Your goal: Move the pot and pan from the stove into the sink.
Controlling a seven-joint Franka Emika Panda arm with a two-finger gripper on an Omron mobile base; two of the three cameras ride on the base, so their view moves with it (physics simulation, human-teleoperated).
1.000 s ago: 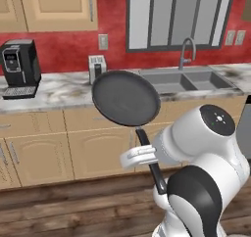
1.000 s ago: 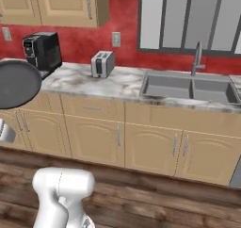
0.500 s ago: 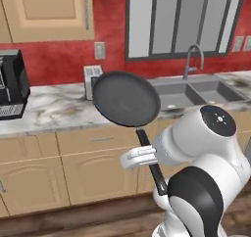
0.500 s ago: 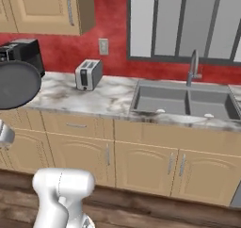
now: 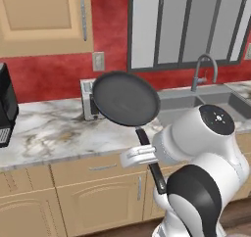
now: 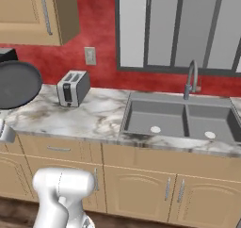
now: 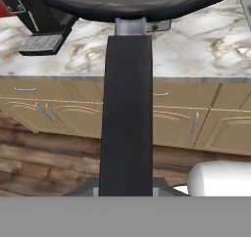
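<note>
Gripper [image 5: 147, 153] clamped on pan [image 5: 126, 99] handle (pan tilted, held in air), sink [image 6: 181, 118] ahead right.

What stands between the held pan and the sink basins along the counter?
Nothing visible blocks the way. The gripper holds the pan by its handle, raised above the counter. The toaster sits back by the wall, and the sink basins look bare.

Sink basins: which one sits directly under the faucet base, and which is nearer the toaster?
On the sink, the faucet rises behind the divider between both basins, so neither. The left basin is nearer the toaster; the right basin lies beyond it.
</note>
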